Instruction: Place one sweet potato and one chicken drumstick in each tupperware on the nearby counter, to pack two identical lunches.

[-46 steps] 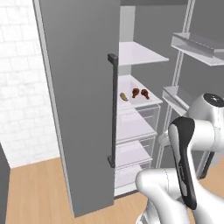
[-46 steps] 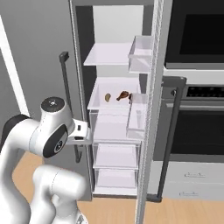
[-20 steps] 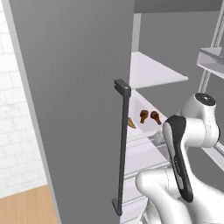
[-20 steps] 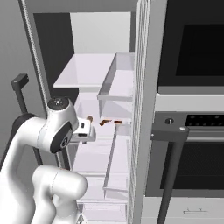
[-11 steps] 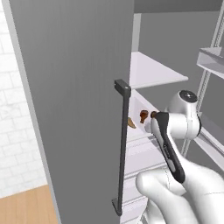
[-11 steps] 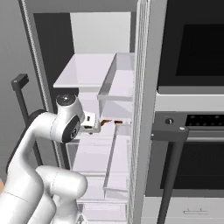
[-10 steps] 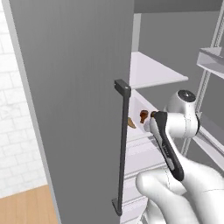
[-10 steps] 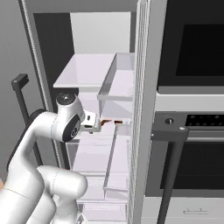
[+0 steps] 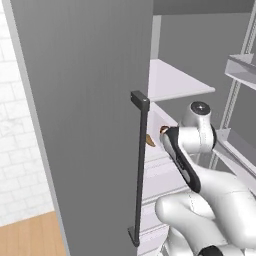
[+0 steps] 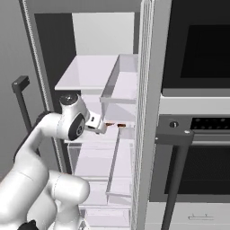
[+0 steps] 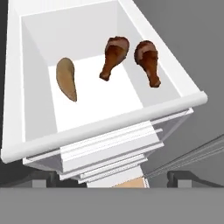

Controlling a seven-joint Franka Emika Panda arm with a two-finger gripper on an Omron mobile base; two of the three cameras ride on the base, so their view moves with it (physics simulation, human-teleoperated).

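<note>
Hand view, sweeping left to right across the white fridge drawer (image 11: 105,124): near its left wall lies one sweet potato (image 11: 67,78), tan and tapered, pointed end toward the drawer's front edge, well apart from the meat. Middle of the drawer, toward the back wall, there's the first chicken drumstick (image 11: 113,57), bulbous end up at the back, thin end angling to the front. Just beside it, close to the right wall, the second chicken drumstick (image 11: 148,62), apart from its twin by a narrow gap. All three rest on the drawer floor, none touched.

The end effector (image 11: 111,180) hangs above the drawer's front rim, its dark finger tips (image 11: 43,178) spread wide at the bottom corners of the hand view, holding nothing.

Left base view: the big grey fridge door (image 9: 85,115) stands open on the left with its dark vertical handle (image 9: 140,165); right of it the white arm (image 9: 195,150) reaches into the shelves, a sliver of tan tuber peeking past the door edge.

Right base view: the arm bends in from the left toward the clear shelf bin (image 10: 120,96), and the black oven (image 10: 197,112) sits at the right.
</note>
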